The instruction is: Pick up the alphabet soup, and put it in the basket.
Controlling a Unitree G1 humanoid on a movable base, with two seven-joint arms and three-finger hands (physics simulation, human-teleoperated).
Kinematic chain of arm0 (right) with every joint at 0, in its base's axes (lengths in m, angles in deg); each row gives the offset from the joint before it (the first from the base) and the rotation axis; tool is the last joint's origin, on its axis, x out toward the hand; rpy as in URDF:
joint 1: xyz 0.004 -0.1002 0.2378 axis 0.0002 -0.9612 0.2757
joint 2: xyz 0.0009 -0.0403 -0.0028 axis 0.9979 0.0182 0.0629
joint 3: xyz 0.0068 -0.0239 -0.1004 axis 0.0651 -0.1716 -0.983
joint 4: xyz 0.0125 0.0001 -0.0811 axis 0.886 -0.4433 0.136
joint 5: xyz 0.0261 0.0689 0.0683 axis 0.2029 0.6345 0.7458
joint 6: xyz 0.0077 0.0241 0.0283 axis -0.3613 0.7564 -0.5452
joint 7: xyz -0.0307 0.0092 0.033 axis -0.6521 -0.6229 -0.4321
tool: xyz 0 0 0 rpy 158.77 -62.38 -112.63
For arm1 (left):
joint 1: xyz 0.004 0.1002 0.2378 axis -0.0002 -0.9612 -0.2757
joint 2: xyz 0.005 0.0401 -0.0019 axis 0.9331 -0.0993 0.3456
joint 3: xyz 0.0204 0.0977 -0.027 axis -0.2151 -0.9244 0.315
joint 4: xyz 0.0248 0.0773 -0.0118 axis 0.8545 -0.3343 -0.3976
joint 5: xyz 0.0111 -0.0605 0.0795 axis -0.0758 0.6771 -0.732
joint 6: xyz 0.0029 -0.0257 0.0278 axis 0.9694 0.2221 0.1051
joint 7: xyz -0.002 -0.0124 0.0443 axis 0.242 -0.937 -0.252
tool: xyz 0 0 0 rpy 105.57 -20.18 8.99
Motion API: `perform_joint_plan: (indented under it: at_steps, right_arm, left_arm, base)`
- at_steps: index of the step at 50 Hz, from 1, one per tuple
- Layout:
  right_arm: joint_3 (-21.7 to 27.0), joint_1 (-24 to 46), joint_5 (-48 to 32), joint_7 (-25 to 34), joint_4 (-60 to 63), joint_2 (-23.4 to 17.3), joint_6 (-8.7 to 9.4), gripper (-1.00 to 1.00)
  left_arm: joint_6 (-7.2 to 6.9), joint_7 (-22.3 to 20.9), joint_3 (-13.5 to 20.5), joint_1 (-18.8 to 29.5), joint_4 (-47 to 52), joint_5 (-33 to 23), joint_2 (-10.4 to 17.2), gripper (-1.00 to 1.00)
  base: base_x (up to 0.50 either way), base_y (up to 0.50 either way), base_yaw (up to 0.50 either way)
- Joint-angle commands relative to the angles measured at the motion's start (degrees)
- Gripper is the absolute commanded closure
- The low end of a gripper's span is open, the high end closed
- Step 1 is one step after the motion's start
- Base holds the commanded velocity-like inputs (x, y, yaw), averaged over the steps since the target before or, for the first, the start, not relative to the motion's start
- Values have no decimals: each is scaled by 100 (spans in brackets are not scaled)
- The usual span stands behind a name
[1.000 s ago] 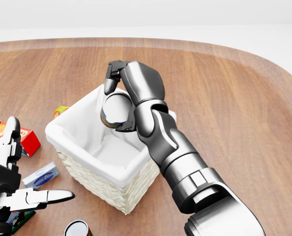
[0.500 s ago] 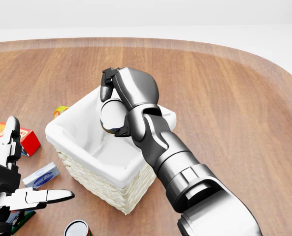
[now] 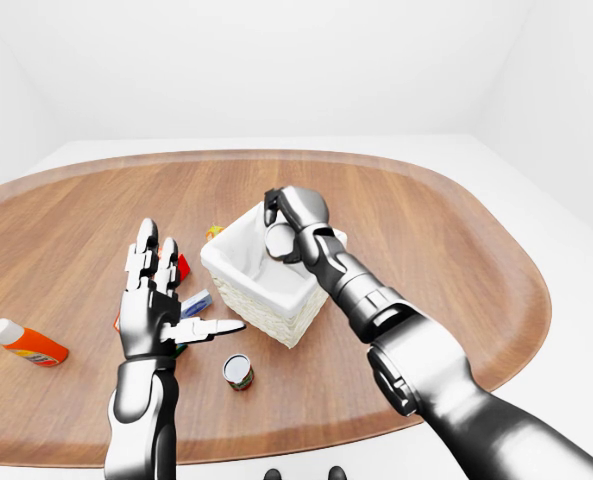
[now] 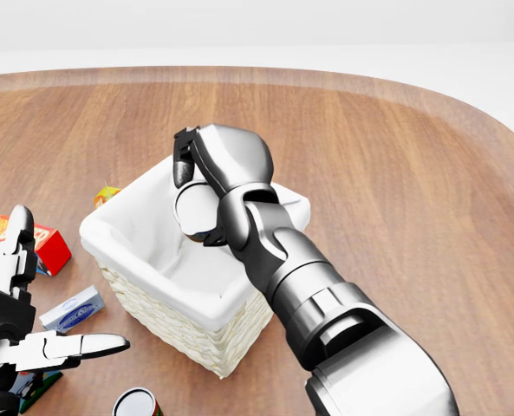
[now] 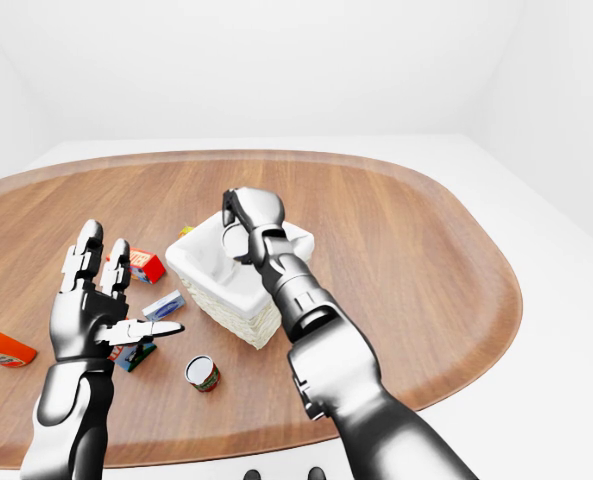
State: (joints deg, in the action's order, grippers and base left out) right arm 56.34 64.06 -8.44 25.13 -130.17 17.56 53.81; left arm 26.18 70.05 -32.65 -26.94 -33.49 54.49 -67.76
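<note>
Gripping alphabet soup (image 4: 193,208) in robot hand (image 4: 206,186).

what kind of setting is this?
Most likely a simulated tabletop test scene, not a real room: a rounded wooden table in a blank white space, a lined wicker basket, and scattered groceries such as an upright can and a white-capped orange bottle.

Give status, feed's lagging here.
Right hand shut on soup can, over basket. Left hand open, idle. Nothing blocking.

No legible text or labels.
</note>
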Motion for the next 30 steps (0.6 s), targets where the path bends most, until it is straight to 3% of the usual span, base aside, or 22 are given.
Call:
perform_joint_plan:
  at_steps: [1,11,30]
  right_arm:
    - [164,88,188,255,-38,7,29,100]
    - [201,81,409,599,-43,-7,194,100]
    - [172,-9,374,611,-84,-1,224,100]
  left_arm:
    - [13,0,8,8,-27,4,5,-100]
    - [21,6,-3,11,-41,-8,5,-100]
    - [26,14,-5,23,-68,-7,8,-100]
  base:
    - [0,0,0]
    - [0,0,0]
    - [0,0,0]
